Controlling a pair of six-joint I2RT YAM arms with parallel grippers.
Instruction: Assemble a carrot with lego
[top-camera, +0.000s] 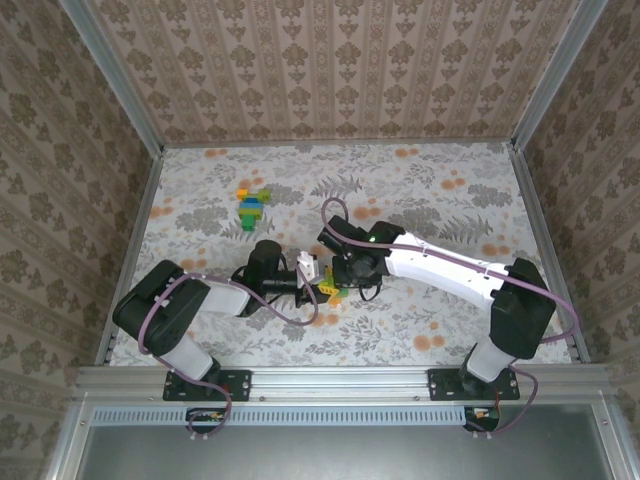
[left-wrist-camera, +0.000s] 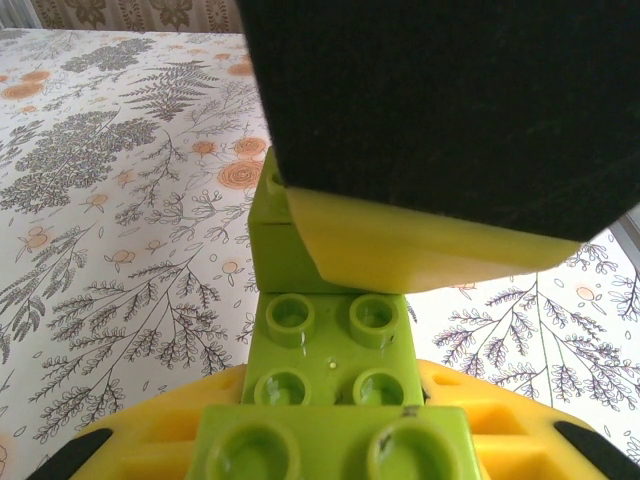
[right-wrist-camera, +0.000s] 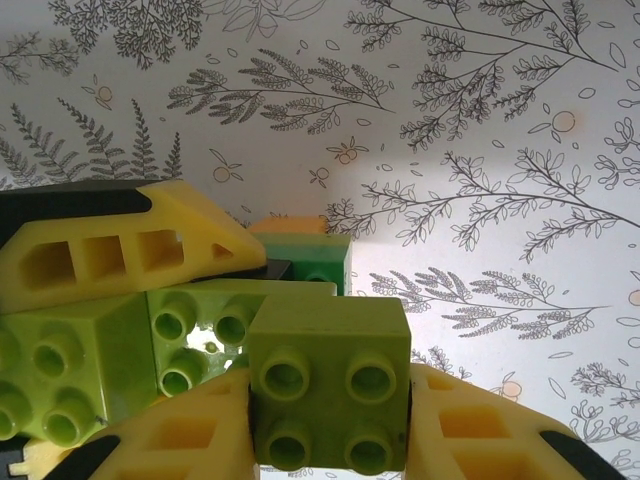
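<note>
top view: left gripper (top-camera: 316, 284) and right gripper (top-camera: 340, 278) meet tip to tip near the centre of the table (top-camera: 450, 200), the carrot (top-camera: 328, 288) between them; a yellow, green and blue build (top-camera: 250, 208) lies well apart, farther back. wrist views: each gripper's yellow fingers (right-wrist-camera: 480, 430) clamp the carrot's lime-green bricks (left-wrist-camera: 330, 345). right wrist view: orange brick (right-wrist-camera: 288, 224) behind.

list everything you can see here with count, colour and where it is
lime bricks: several, lime green, mid-table, gripped between both pincers
green brick: one, darker green, orange piece on top, just behind the lime ones
side build: one, yellow, green and blue, far side, left of centre
table: one, grey-and-orange floral cloth
left pincer: one, yellow fingers, shut on lime bricks
right pincer: one, yellow fingers, shut on lime bricks
</note>
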